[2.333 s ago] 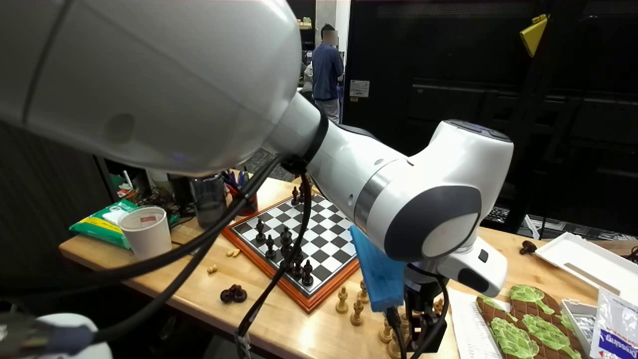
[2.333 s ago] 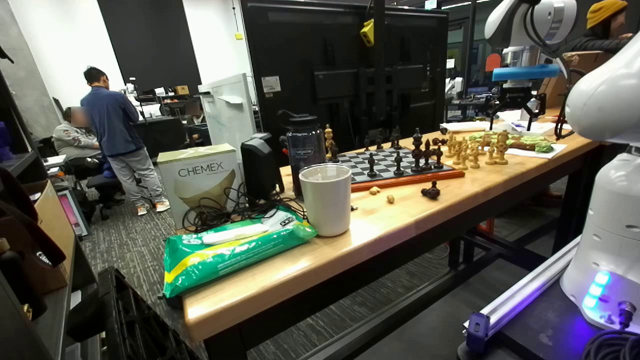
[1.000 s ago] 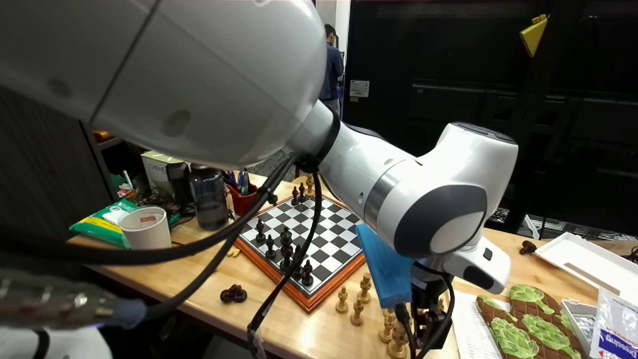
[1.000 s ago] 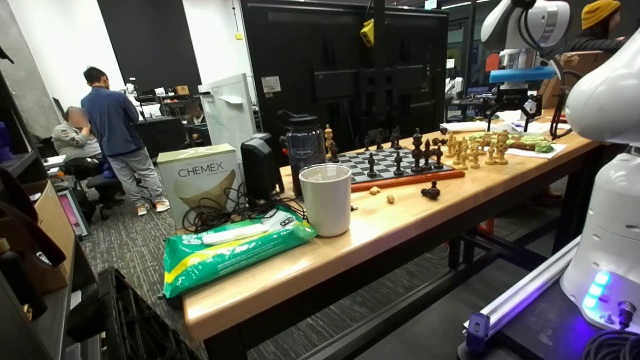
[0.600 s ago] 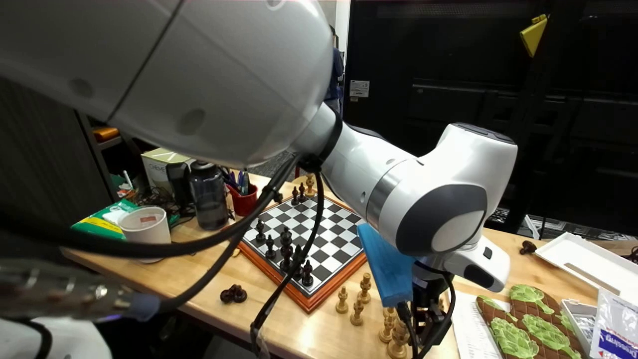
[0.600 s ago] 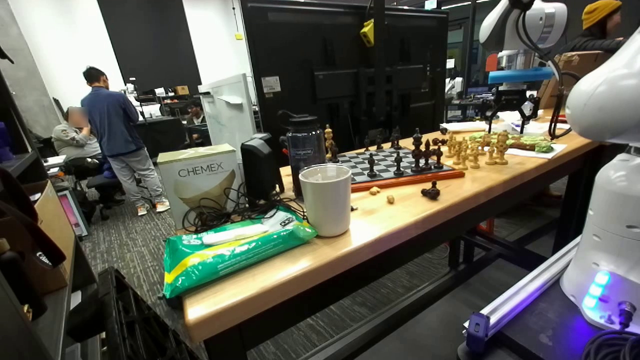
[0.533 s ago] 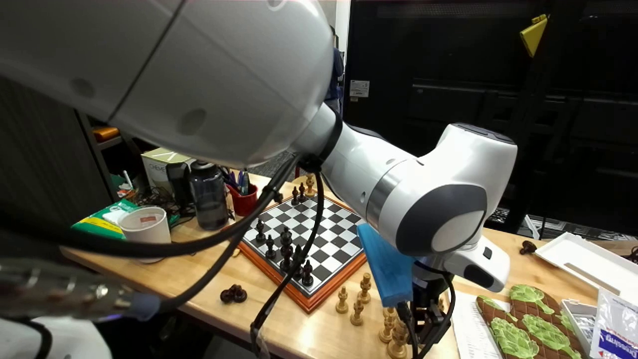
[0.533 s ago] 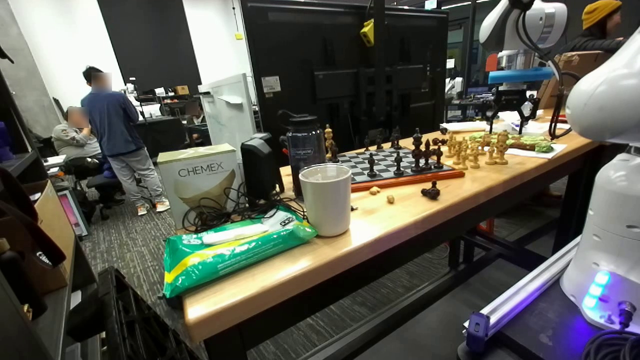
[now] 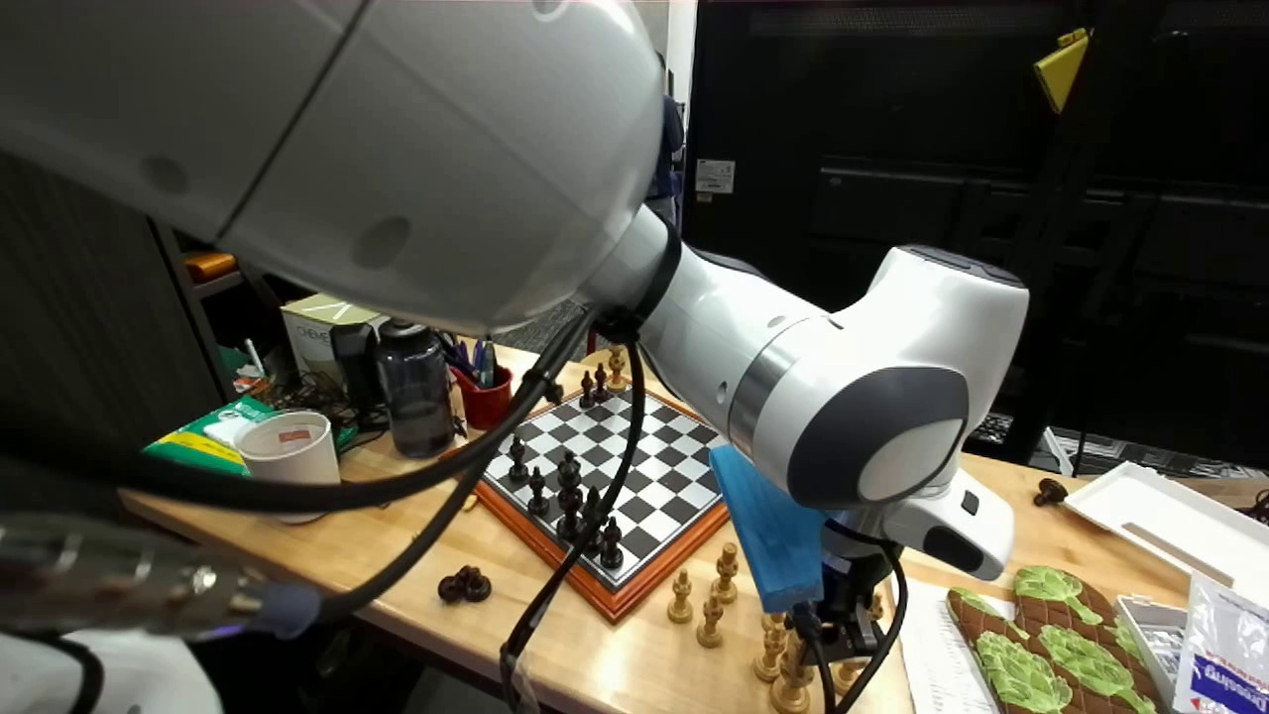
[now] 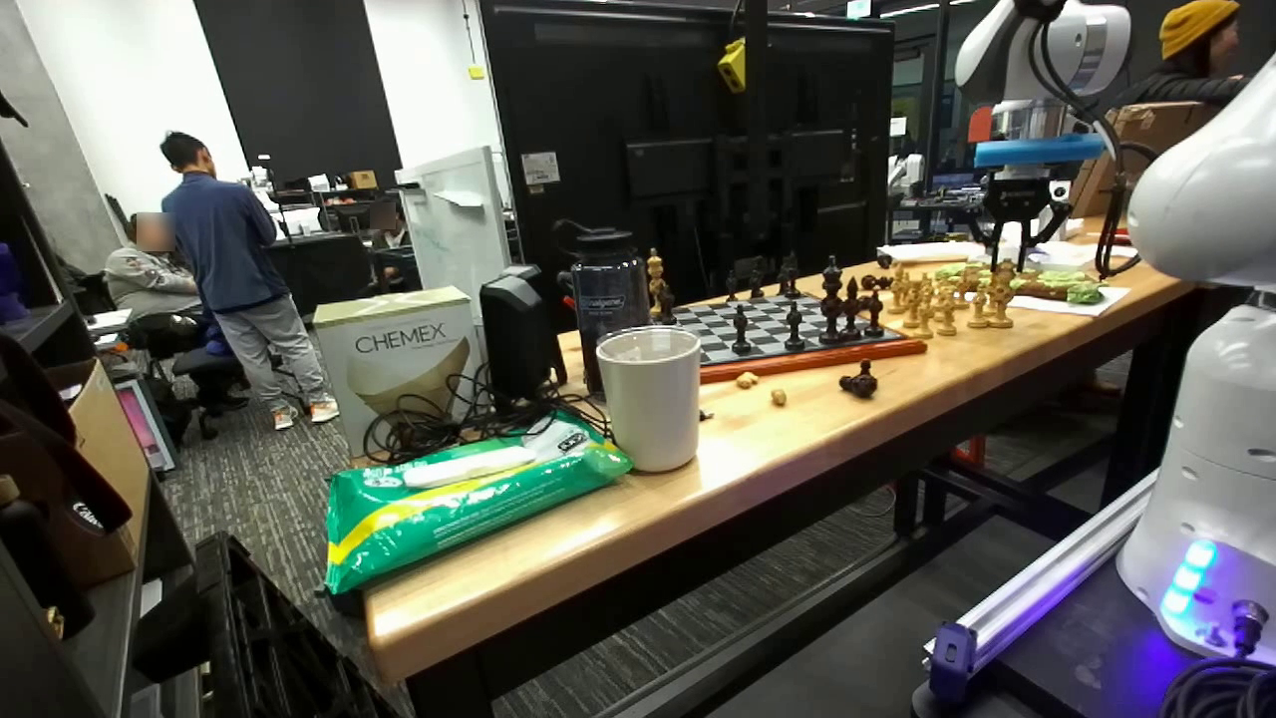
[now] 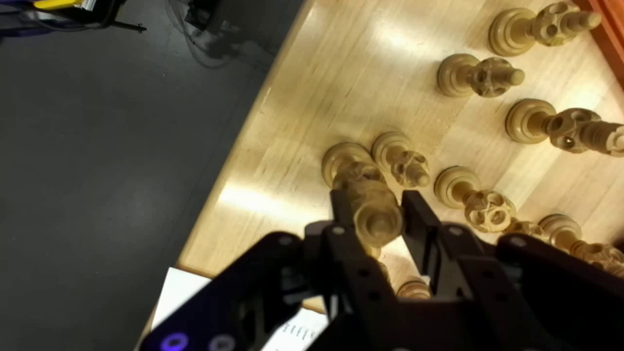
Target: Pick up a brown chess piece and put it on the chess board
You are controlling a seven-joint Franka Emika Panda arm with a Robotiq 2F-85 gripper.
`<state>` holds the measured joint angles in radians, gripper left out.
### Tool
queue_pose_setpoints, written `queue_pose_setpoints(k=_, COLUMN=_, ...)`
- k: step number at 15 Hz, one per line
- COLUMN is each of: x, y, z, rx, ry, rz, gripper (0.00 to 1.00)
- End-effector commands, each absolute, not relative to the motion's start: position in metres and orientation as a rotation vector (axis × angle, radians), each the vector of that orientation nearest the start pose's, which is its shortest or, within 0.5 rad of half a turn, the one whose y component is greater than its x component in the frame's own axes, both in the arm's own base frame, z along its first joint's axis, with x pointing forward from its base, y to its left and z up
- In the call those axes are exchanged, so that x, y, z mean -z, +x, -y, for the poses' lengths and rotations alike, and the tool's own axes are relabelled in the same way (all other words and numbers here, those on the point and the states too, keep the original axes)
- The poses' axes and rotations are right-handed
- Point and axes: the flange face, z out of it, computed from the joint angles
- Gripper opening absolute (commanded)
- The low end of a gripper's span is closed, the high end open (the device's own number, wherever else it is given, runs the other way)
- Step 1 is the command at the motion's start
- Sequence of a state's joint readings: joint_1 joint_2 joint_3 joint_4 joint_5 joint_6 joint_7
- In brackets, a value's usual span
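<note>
Tan chess piece point(image 11: 365, 190), tall, presumably the brown one wanted: standing on the worktop point(image 11: 292, 131). End effector point(image 11: 378, 199): jaws either side of its upper part, likely to spare the smaller piece point(image 11: 403, 160) just beside; whether gripping, cannot tell. Chess board point(image 9: 664, 464): left, the destination, bearing dark pieces point(image 9: 569, 476). Carton point(image 10: 394, 374), far left: lettered CHEMEX.

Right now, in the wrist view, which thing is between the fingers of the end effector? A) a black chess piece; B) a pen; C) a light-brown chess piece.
C: a light-brown chess piece stands between the fingers of the end effector, though contact is not clear.
</note>
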<state>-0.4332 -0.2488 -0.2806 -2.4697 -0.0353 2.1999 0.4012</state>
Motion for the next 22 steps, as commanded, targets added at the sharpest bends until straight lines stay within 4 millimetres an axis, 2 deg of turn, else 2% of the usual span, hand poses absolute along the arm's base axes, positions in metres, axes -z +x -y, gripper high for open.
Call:
queue_pose_setpoints(k=1, x=-0.383, y=0.333, z=0.293, rx=-0.03, ry=-2.641, rz=-1.577, gripper=0.08)
queue_pose_setpoints(k=3, x=-0.39, y=0.333, z=0.287, rx=-0.006, ry=-2.626, rz=-1.567, gripper=0.08)
queue_pose_setpoints(k=4, x=-0.405, y=0.329, z=0.282, rx=0.021, ry=-2.612, rz=-1.568, gripper=0.08)
queue_pose_setpoints(k=5, x=-0.442, y=0.315, z=0.266, rx=0.094, ry=-2.604, rz=-1.548, gripper=0.08)
queue_pose_setpoints(k=7, x=-0.465, y=0.316, z=0.252, rx=0.264, ry=-2.698, rz=-1.513, gripper=0.08)
queue_pose_setpoints(k=10, x=-0.524, y=0.307, z=0.22, rx=0.446, ry=-2.729, rz=-1.522, gripper=0.08)
queue_pose_setpoints(k=12, x=-0.562, y=0.298, z=0.187, rx=0.478, ry=-2.73, rz=-1.503, gripper=0.08)
queue_pose_setpoints(k=13, x=-0.579, y=0.294, z=0.168, rx=0.46, ry=-2.734, rz=-1.438, gripper=0.08)
queue_pose_setpoints(k=16, x=-0.622, y=0.287, z=0.095, rx=0.387, ry=-2.763, rz=-1.13, gripper=0.08)
queue_pose_setpoints(k=19, x=-0.647, y=0.301, z=0.036, rx=0.333, ry=-2.785, rz=-0.879, gripper=0.08)
queue_pose_setpoints(k=22, x=-0.656, y=0.314, z=0.001, rx=0.276, ry=-2.798, rz=-0.655, gripper=0.08)
